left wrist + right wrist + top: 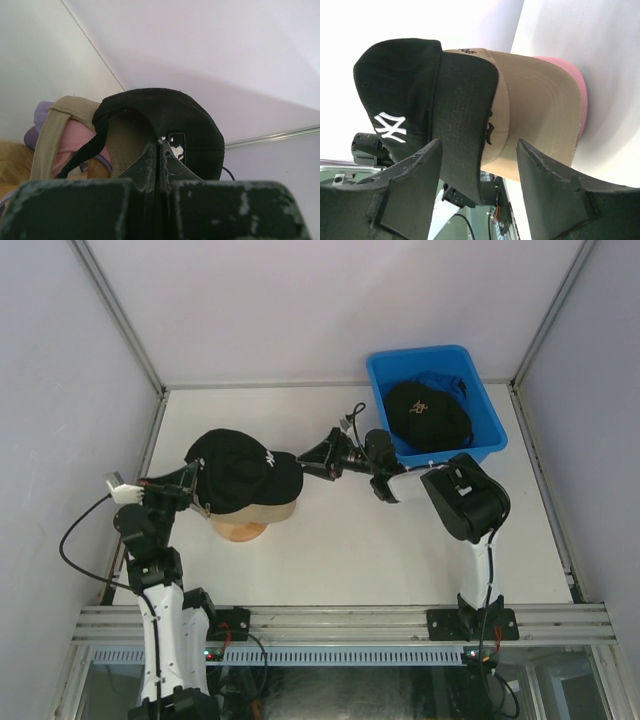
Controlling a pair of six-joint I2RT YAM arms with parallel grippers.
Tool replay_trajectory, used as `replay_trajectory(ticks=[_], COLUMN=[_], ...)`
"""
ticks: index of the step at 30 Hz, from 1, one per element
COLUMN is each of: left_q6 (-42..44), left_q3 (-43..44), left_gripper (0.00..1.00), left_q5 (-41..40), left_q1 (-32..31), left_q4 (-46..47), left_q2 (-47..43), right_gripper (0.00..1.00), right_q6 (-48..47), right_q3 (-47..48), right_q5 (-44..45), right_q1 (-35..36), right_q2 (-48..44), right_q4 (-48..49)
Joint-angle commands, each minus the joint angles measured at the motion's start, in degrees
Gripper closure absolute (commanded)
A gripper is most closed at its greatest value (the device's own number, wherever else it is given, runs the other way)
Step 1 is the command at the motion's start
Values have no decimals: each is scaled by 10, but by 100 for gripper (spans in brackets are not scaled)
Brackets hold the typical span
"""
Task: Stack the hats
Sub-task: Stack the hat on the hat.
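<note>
Right gripper (pixel 479 145) astride black cap (pixel 405 85) brim

Bare table (pixel 330 560) near front, hat stack (pixel 240 475) blocking left, bin (pixel 420 352) far right

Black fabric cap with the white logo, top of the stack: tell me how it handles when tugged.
Likely floppy: the black fabric cap with the white logo drapes over the tan fabric cap beneath, its rear edge pinched thin between the left fingers. Its curved brim holds its arc, so seems stiffer; tugging may shift the tan one too.
</note>
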Motion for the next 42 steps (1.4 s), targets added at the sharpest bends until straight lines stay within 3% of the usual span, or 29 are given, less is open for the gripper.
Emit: replay_trajectory(ticks=[1, 4, 8, 14, 25, 37, 39, 42], left_q6=[15, 14, 16, 19, 87, 105, 103, 96], left_q3=[42, 46, 55, 79, 167, 170, 174, 189], left_gripper=[100, 100, 100, 100, 100, 99, 94, 77], left_q5=[19, 23, 23, 24, 38, 5, -8, -33], left_q1=[6, 6, 6, 7, 13, 21, 24, 26], left_q4=[24, 21, 12, 1, -122, -212, -229, -263], left_q2=[4, 7, 7, 10, 28, 27, 27, 30], right_gripper=[41, 54, 78, 91, 95, 97, 97, 97], right_q6=[15, 41, 81, 89, 101, 93, 92, 91], right_q3=[47, 55, 54, 37, 10, -1, 0, 3], right_q5=[-20, -27, -32, -28, -25, -42, -44, -49], right_q1=[14, 19, 22, 23, 16, 14, 15, 16], right_q2=[9, 25, 44, 34, 19, 42, 47, 53], right_q4=[32, 58, 108, 119, 127, 98, 98, 98])
